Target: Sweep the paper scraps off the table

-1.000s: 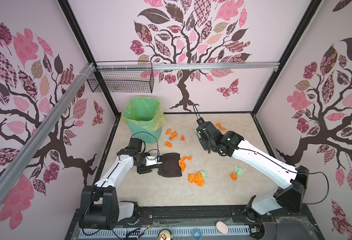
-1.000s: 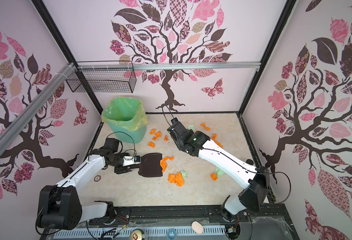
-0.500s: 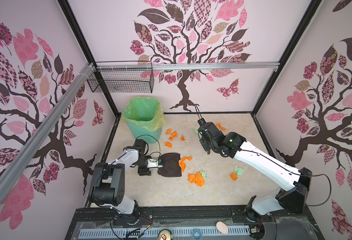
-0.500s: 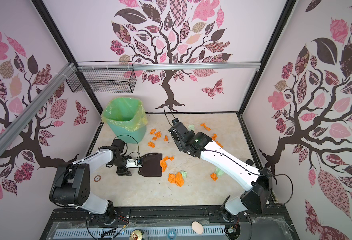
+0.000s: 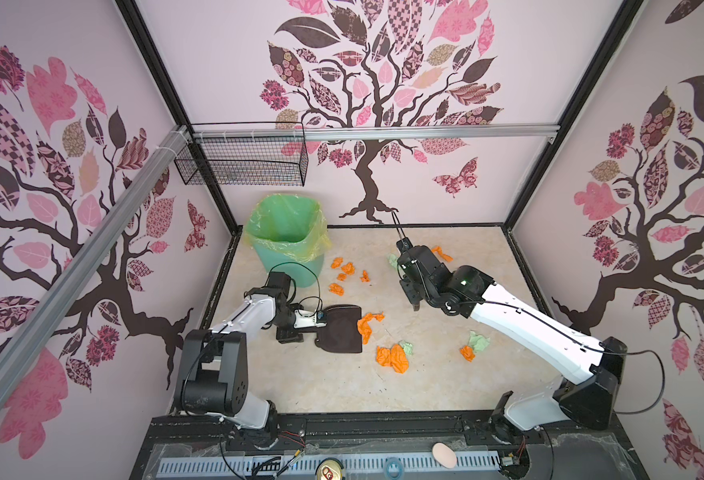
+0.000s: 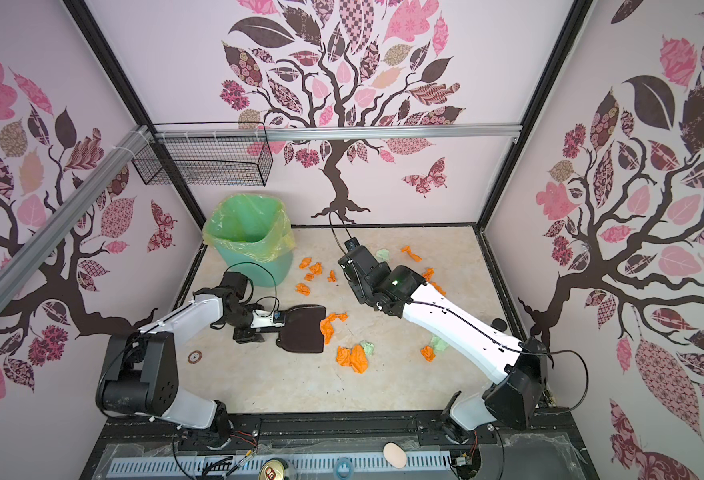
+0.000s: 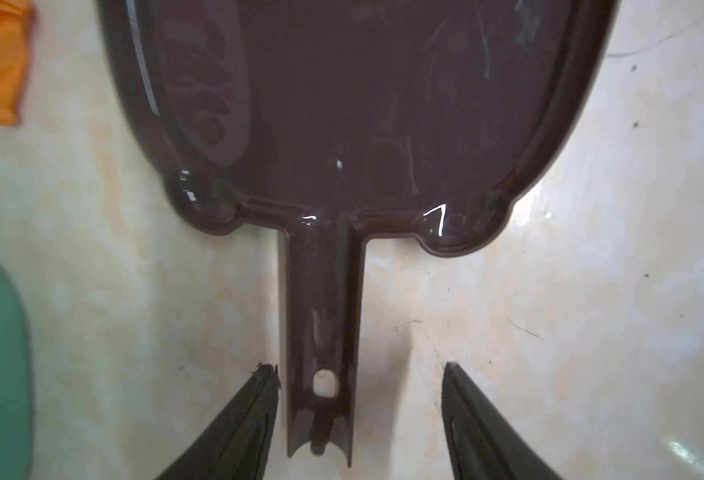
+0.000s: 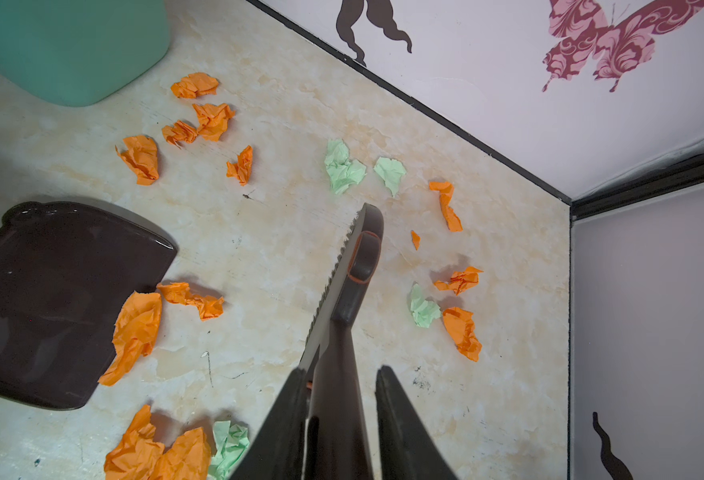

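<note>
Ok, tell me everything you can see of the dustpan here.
The dustpan is dark brown, glossy and plastic-looking: a flat pan with a raised rim at back and sides, and a narrow straight handle with a hole near its end. It lies flat on the table; an orange scrap overlaps its open front edge. The left gripper has its jaws open astride the handle.

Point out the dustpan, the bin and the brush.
dustpan (image 5: 340, 328): in a top view, middle of its dark pan.
bin (image 5: 300, 272): in a top view, teal outer wall.
brush (image 8: 342, 324): right wrist view, middle of its handle.
</note>
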`<act>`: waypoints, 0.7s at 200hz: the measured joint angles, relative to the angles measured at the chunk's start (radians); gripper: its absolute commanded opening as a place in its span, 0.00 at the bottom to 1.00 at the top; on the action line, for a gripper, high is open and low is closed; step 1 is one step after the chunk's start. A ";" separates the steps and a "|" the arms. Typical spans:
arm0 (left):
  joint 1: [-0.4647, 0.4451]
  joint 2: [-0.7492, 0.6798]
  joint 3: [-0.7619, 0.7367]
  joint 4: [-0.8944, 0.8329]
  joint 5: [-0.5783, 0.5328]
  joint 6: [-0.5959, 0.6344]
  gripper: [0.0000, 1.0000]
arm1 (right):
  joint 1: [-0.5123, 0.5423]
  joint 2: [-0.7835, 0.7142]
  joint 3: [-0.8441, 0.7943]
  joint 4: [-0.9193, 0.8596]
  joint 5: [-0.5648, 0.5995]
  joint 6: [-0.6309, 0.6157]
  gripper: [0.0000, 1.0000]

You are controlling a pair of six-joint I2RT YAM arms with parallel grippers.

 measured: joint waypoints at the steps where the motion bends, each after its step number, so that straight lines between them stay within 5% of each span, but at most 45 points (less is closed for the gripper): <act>1: 0.000 -0.003 0.000 -0.001 0.000 0.000 0.66 | 0.000 0.000 0.000 0.000 0.000 0.000 0.04; 29: 0.000 -0.056 0.021 -0.027 0.006 0.020 0.67 | 0.000 0.000 -0.002 0.004 -0.010 0.000 0.04; 140: -0.014 0.212 0.112 -0.058 -0.046 0.053 0.67 | 0.000 0.000 -0.002 0.007 -0.025 0.003 0.04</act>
